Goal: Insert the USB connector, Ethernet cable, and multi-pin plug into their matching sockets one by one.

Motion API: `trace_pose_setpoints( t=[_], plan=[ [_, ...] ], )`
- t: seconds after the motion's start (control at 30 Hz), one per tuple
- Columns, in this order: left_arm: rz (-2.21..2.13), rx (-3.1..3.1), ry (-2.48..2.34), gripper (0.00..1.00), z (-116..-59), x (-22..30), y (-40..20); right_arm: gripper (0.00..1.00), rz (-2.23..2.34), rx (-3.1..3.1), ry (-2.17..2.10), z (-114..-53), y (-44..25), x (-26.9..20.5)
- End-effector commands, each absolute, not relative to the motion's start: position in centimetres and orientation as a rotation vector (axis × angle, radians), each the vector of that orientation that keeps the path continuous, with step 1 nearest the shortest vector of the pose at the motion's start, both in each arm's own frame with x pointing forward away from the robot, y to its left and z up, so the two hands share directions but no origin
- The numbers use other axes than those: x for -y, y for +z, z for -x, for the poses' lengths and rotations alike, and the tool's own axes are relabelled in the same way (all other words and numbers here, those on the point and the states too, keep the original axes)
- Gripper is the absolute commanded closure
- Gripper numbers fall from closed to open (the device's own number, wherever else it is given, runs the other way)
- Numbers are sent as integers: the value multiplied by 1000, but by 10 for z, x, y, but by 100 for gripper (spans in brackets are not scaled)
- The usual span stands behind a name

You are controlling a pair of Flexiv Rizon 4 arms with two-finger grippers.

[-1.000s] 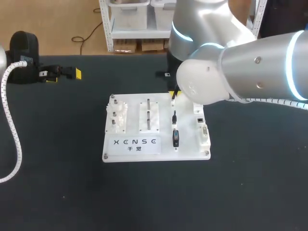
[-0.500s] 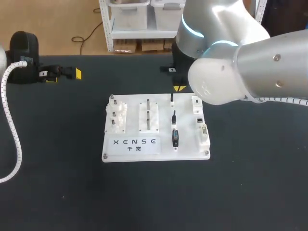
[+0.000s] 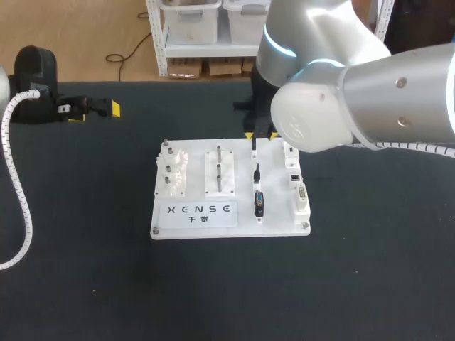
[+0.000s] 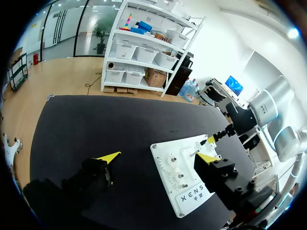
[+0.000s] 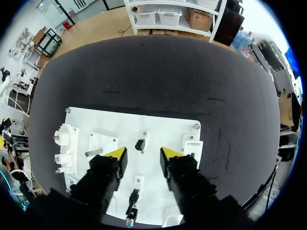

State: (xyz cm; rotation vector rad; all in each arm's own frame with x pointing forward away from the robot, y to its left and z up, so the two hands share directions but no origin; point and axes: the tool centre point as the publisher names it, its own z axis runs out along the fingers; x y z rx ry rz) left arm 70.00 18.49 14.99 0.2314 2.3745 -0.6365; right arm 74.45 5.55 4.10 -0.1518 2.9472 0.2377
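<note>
Right tool [image 3: 260, 134] points straight down over the far edge of the white board [image 3: 196, 160], carried by the right arm [image 3: 398, 92], which comes in from the right with its big silver elbow above the board's right half. Fingers stand apart. In the right wrist view the right tool [image 5: 143, 154] has one yellow tip on each side of the far plug [image 5: 139, 144], a small black connector standing upright in its holder. A gap shows on both sides, so nothing is gripped. Which of the three connectors this is, I cannot tell.

Far plug [image 3: 254, 144] sits at the head of a single row down the board. Middle plug [image 3: 257, 172] comes behind it, then the broader near plug [image 3: 259, 204]. In the wrist view the middle plug [image 5: 133, 196] lies under my fingers, toward the wrist. Sockets [image 3: 297, 181] line the board's right edge, just beside that row. One socket block [image 5: 192, 146] is close by my right finger.

Left tool [image 3: 96, 110] lies well apart, over the table [image 3: 370, 270] at its far left, pointing at a downward slant toward the board. Its fingers are spread wide and hold nothing. In the left wrist view the left tool [image 4: 158, 157] looks at the board [image 4: 165, 158], with my right tool at the board's far end.

White gears [image 3: 173, 170] stand along the board's left side.
</note>
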Motion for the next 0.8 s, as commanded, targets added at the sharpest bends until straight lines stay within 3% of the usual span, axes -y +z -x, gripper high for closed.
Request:
trace_pose_setpoints(
  t=[0.03,0.8],
  plan=[
    [-231,-2374,-636,0,-700,-185,150,0,148,-2965,235,-748,36,-58],
    [-231,-2374,-636,0,-700,-185,150,0,81,-3082,169,-742,22,-58]
  ],
)
